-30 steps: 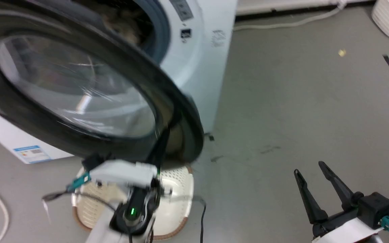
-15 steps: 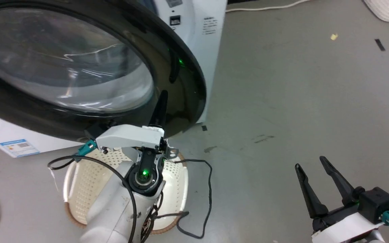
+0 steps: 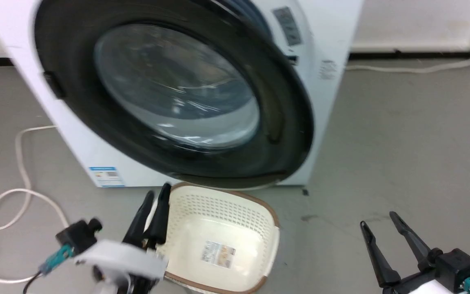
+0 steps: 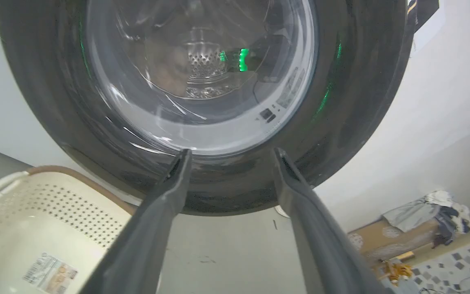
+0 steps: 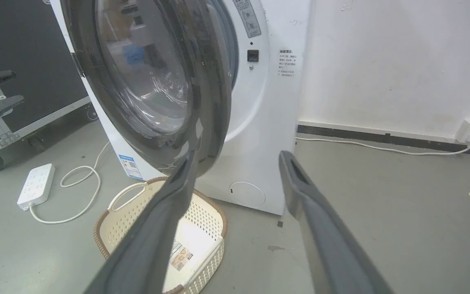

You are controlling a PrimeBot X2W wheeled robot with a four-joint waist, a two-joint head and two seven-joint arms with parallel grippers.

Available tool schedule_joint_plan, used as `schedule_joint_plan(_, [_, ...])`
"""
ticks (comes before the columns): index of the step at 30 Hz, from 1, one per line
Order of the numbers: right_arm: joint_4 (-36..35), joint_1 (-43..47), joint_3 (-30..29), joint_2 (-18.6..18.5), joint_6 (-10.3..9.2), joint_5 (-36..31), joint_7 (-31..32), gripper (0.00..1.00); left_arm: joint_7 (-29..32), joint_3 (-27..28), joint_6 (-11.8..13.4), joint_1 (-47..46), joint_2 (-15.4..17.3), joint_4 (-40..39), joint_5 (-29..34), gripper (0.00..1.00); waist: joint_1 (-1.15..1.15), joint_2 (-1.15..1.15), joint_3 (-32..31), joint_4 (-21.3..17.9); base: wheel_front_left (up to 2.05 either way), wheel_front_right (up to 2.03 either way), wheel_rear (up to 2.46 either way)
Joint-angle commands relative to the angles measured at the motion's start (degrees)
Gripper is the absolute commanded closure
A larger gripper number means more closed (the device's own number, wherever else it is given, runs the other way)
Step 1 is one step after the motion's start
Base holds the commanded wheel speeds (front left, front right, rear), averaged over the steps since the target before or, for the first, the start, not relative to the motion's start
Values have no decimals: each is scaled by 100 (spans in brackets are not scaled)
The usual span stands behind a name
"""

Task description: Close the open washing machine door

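Black glossy washing machine door [image 3: 178, 94] hangs ajar off the washing machine [image 3: 333, 41], left gripper [image 3: 157, 191] & right gripper [image 3: 377, 219] both spread wide, empty; best press its free edge opp. the hinge, firm till latched, avoiding basket [image 3: 227, 206].

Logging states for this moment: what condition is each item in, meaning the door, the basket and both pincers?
washing machine door: ajar, swung out from the washing machine, not latched.
basket: upright on the floor below the door, empty but for a label.
left pincer: open, holding nothing.
right pincer: open, holding nothing.
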Motion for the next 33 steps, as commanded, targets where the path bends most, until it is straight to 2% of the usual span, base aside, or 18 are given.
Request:
schedule_joint_plan(1, [-50, 91, -3, -30, 5, -48, -25, 0, -23, 229, -24, 301, -10, -205, 608, 0, 1, 0, -280, 377, 0, 0, 0])
schedule_joint_plan(6, [-132, 191, 27, -58, 5, -84, -25, 0, -24, 945, 76, 913, -267, -686, 2281, 0, 1, 0, -397, 673, 0, 0, 0])
schedule_joint_plan(10, [-210, 232, 90, -93, 5, -90, -25, 0, -24, 1287, 192, 1207, -455, -987, 3706, 0, 1, 0, -431, 842, 0, 0, 0])
schedule_joint_plan(15, [-244, 227, 199, -129, 5, -72, -25, 0, -24, 1457, 309, 1477, -669, -1319, 5138, 0, 1, 0, -418, 989, 0, 0, 0])
schedule_joint_plan(19, [-263, 165, 429, -187, 5, -48, -25, 0, -24, 1365, 552, 1643, -697, -1467, 6053, 0, 1, 0, -321, 1067, 0, 0, 0])
schedule_joint_plan(20, [-270, 128, 532, -225, 5, -30, -25, 48, -24, 1377, 627, 1672, -741, -1503, 6135, 0, 1, 0, -274, 1083, 0, 0, 0])
schedule_joint_plan(21, [-283, 73, 646, -278, 5, -13, -25, 82, -24, 1390, 689, 1695, -784, -1548, 6186, 0, 1, 0, -228, 1099, 0, 0, 0])
schedule_joint_plan(22, [-303, 6, 762, -340, 5, 6, -25, 100, -24, 1404, 738, 1713, -822, -1584, 6216, 0, 1, 0, -177, 1115, 0, 0, 0])
schedule_joint_plan(29, [-363, -752, 1376, -775, 5, 318, 48, 100, -25, 1409, 804, 1664, -975, -1664, 6205, 0, 1, 0, 219, 1219, 0, 0, 0])
schedule_joint_plan(30, [-344, -1146, 1594, -995, 5, 445, 141, 100, -25, 1370, 810, 1595, -1008, -1661, 6214, 0, 1, 0, 392, 1269, 0, 0, 0])
schedule_joint_plan(32, [-317, -1356, 1710, -1114, 5, 509, 191, 100, -25, 1349, 823, 1551, -1023, -1657, 6212, 0, 1, 0, 470, 1297, 0, 0, 0])
schedule_joint_plan(33, [-229, -1778, 1908, -1341, 5, 689, 285, 100, -25, 1302, 855, 1461, -1049, -1638, 6192, 0, 1, 0, 628, 1364, 0, 0, 0])
